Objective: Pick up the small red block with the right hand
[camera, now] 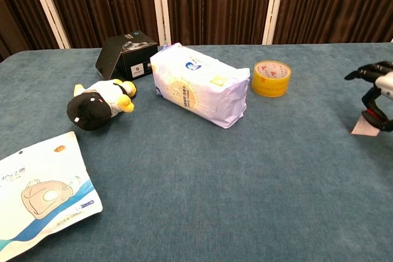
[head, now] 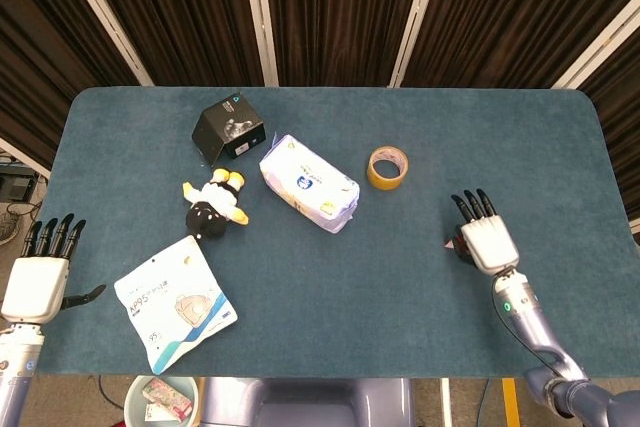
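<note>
The small red block (head: 452, 244) is held just above the blue table near its right side, mostly hidden under my right hand (head: 483, 232). In the chest view the block (camera: 366, 126) shows a pale face and a red top edge, held just above the cloth. My right hand (camera: 376, 93) grips it, fingers stretched forward and the thumb curved down beside the block; the block is being carried. My left hand (head: 42, 269) hangs beyond the table's left edge with fingers apart, holding nothing.
A yellow tape roll (head: 387, 167) sits behind and left of the right hand. Further left are a white tissue pack (head: 308, 183), a black box (head: 228, 128), a plush penguin (head: 212, 205) and a mask packet (head: 175, 300). The table's right edge (head: 612, 162) is close.
</note>
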Action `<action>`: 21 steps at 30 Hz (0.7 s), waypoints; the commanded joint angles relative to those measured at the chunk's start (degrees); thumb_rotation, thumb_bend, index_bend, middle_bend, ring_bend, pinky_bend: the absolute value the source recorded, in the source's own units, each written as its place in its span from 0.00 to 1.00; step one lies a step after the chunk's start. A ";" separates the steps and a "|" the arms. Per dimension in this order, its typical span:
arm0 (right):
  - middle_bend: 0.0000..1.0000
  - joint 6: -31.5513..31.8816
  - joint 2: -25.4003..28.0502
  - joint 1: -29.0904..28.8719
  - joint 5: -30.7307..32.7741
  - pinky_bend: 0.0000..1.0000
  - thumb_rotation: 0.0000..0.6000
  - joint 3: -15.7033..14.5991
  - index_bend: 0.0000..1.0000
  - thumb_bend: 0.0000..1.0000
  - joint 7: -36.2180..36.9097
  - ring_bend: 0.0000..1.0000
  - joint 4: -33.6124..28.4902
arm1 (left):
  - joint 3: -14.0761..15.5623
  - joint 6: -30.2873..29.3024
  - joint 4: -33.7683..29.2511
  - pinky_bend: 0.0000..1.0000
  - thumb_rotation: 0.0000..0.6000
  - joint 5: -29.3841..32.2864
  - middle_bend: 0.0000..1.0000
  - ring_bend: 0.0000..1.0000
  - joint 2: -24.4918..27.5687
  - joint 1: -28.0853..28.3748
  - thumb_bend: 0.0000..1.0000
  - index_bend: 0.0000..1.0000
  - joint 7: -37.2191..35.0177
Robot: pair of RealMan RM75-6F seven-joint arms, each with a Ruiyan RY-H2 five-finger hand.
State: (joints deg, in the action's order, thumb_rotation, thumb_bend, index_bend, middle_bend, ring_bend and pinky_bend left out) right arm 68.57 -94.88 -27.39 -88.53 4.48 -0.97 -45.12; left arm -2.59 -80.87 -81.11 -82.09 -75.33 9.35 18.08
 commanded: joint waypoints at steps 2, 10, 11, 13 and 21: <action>0.10 -0.68 1.32 -1.79 0.33 0.00 1.00 1.23 0.73 0.68 -0.88 0.00 -0.22 | 0.02 -0.08 -0.09 0.00 0.65 0.02 0.00 0.00 -0.04 -0.05 0.00 0.00 0.15; 0.09 2.73 5.01 -4.10 0.88 0.00 1.00 4.53 0.70 0.67 -4.10 0.00 -3.81 | -0.26 -0.55 -0.73 0.00 0.66 0.25 0.00 0.00 0.27 -0.24 0.00 0.00 0.03; 0.08 4.18 5.85 -3.73 0.95 0.00 1.00 4.95 0.69 0.67 -4.68 0.00 -5.53 | -0.25 -0.56 -0.87 0.00 0.65 0.24 0.00 0.00 0.40 -0.27 0.00 0.00 -0.12; 0.07 6.92 7.91 -2.17 1.56 0.00 1.00 5.56 0.67 0.66 -5.97 0.00 -10.54 | -0.15 -0.74 -1.24 0.00 0.65 -0.03 0.00 0.00 0.76 -0.36 0.00 0.00 -0.60; 0.04 20.21 15.42 11.82 4.76 0.00 1.00 1.61 0.61 0.63 -18.00 0.00 -36.09 | 0.74 -2.15 -2.10 0.00 0.65 -2.37 0.00 0.00 2.42 -0.95 0.00 0.00 -3.64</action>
State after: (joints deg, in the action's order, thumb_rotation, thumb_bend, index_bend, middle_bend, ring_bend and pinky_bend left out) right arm 81.80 -83.72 -22.76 -85.56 8.23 -12.35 -70.93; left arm -2.03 -82.80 -83.04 -84.15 -73.16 8.52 14.76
